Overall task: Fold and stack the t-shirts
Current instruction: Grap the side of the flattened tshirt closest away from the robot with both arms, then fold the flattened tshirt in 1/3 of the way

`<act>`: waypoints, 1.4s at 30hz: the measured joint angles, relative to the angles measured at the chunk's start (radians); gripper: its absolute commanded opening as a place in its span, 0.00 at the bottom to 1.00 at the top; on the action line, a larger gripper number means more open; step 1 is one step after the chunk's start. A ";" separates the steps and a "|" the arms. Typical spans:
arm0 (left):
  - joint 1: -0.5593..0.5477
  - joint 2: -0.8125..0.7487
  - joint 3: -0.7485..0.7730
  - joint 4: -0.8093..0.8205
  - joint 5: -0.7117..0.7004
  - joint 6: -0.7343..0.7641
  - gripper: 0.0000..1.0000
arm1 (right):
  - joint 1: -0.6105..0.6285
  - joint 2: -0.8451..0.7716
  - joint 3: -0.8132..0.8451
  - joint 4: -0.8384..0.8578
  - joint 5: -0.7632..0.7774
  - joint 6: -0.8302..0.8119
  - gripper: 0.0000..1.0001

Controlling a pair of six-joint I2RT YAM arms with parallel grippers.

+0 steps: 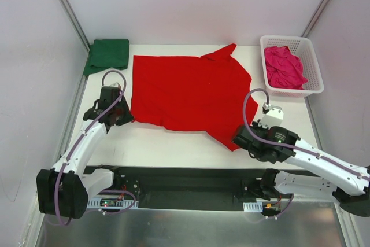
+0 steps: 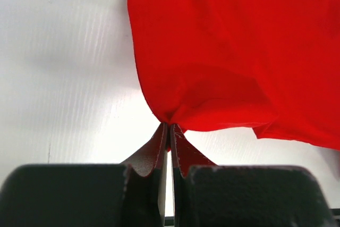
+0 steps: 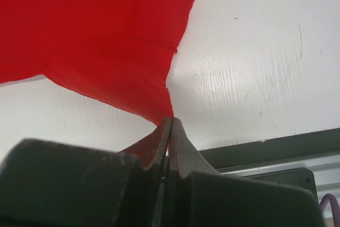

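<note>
Red t-shirt (image 1: 188, 91) cloth is lying spread across the middle of the tabletop (image 1: 173, 148), with the left hand (image 2: 169, 127) pinching its near-left corner and the right hand (image 3: 171, 120) pinching its near-right corner, both closed tight on it. The dark green t-shirt (image 1: 108, 55) is sitting folded at the far left, and the pink t-shirt (image 1: 283, 66) is lying crumpled in the white basket (image 1: 310, 56) at the far right.

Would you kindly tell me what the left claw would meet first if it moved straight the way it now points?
The red t-shirt: the left claw is shut on its corner, and more of that cloth lies directly ahead. Depth beyond it is unclear.
</note>
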 measured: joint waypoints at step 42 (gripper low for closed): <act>0.098 -0.099 0.000 -0.132 -0.048 0.019 0.00 | -0.573 0.112 0.047 0.336 -0.167 -0.620 0.02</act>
